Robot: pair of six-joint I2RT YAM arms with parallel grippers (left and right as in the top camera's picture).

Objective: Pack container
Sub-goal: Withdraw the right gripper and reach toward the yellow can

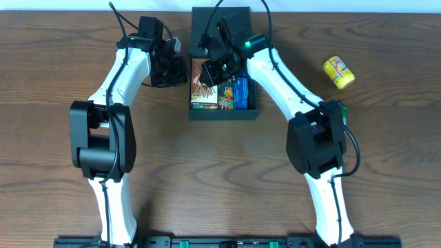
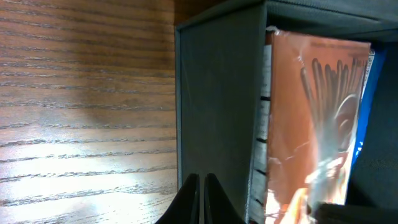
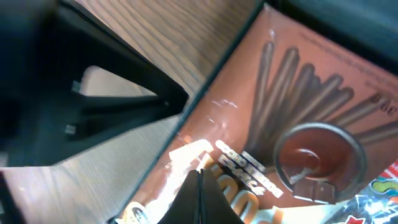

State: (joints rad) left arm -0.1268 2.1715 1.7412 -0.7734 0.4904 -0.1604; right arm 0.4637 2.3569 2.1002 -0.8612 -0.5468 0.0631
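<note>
jaws: both clenched, empty | risk: we fear left jaws shove square dark teal-black cardboard container at its 9 o'clock wall | right jaws dent glossy brown snack packet

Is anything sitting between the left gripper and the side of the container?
Nothing visible does. The left gripper, shut, sits right at the outer left wall of the container, with only bare table beside it. The brown snack packet lies on the far side of that wall, inside.
</note>
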